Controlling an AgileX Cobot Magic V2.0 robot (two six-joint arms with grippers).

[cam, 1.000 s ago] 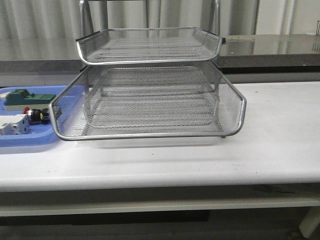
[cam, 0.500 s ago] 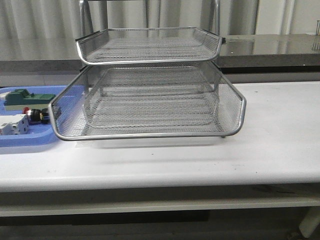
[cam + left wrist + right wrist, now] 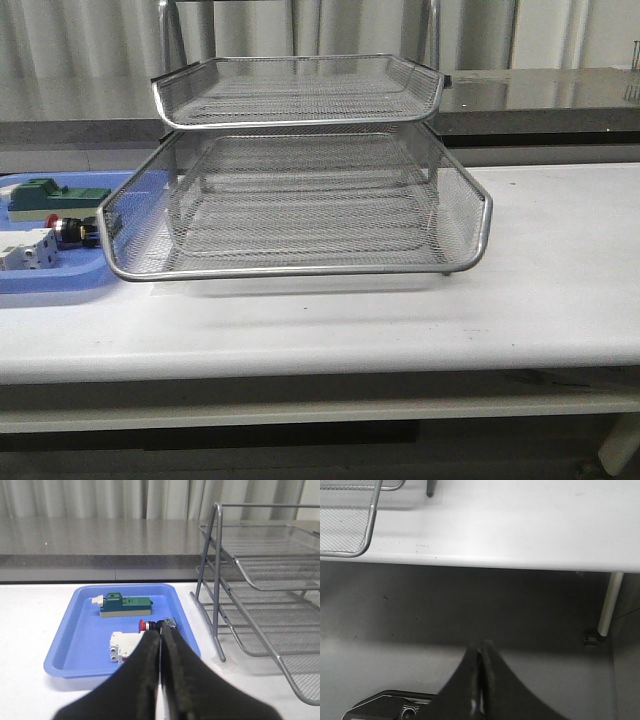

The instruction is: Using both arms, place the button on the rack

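my left claw hangs above the desk's left end, fingers pressed together, empty. my right claw sits off the desk's front edge over the floor, fingers also pressed together. the button, red-capped with a black cylindrical body, lies in the smooth blue tray at the left edge, beside the silver wire-mesh rack on the matte white desk.
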